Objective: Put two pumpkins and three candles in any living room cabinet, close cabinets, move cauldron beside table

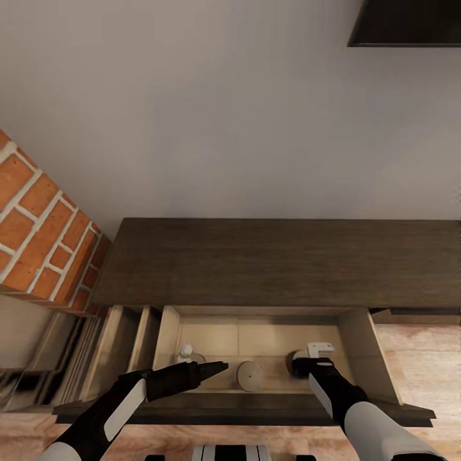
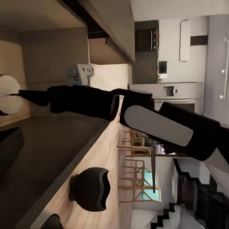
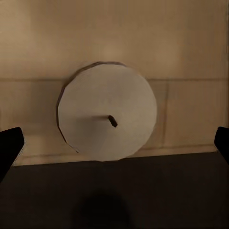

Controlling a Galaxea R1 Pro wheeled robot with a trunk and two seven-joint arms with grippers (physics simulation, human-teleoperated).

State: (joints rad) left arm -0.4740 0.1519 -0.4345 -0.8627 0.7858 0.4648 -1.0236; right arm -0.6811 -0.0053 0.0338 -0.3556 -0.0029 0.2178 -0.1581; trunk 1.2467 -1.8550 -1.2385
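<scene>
Between the right gripper's [image 3: 114,143] spread fingers sits a candle [image 3: 108,118].

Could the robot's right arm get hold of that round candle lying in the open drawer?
Probably yes. The candle sits uncovered in the open drawer, and the right gripper faces it with its fingers spread wide on either side and nothing between.

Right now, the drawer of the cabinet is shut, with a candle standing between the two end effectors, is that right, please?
Not quite: the head view shows the cabinet drawer pulled open, not shut. The candle does stand inside it, between the left end effector and the right end effector.
</scene>
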